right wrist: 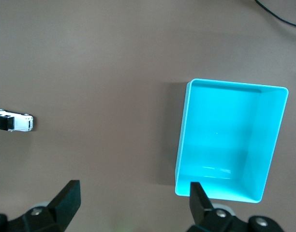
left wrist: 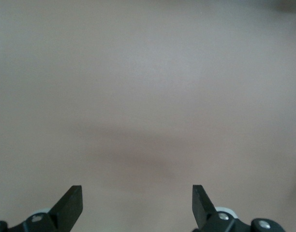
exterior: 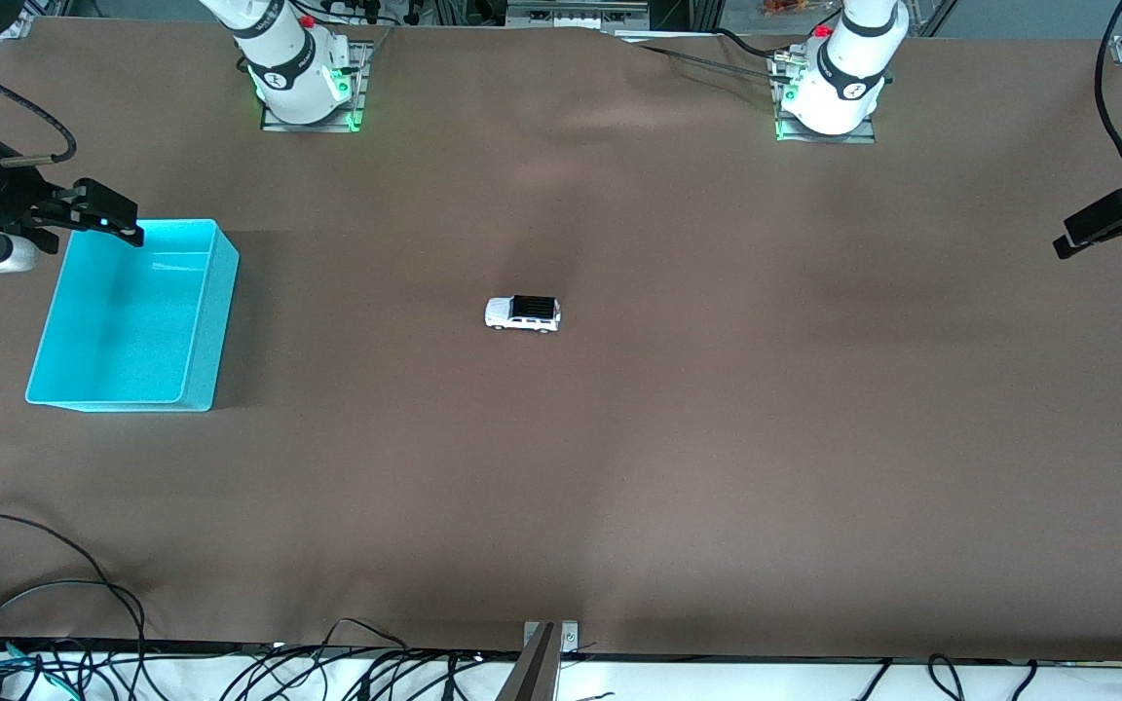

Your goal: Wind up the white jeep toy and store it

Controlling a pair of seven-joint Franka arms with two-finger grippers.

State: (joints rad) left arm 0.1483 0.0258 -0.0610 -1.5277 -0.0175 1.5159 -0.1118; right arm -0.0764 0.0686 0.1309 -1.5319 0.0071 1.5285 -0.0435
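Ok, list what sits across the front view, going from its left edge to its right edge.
right gripper → cyan bin → white jeep toy → left gripper

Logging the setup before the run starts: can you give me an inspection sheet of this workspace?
Surface: brown table cover, slightly wrinkled near the bases.
Job's things: white jeep toy upright on its wheels mid-table; cyan bin empty, toward the right arm's end.
Clutter: nothing seen.
Grippers: right gripper open above the bin's rim; left gripper open over bare cover at the left arm's end.
Cables: black cables along the edge nearest the front camera.
Surroundings: frame parts, wiring.
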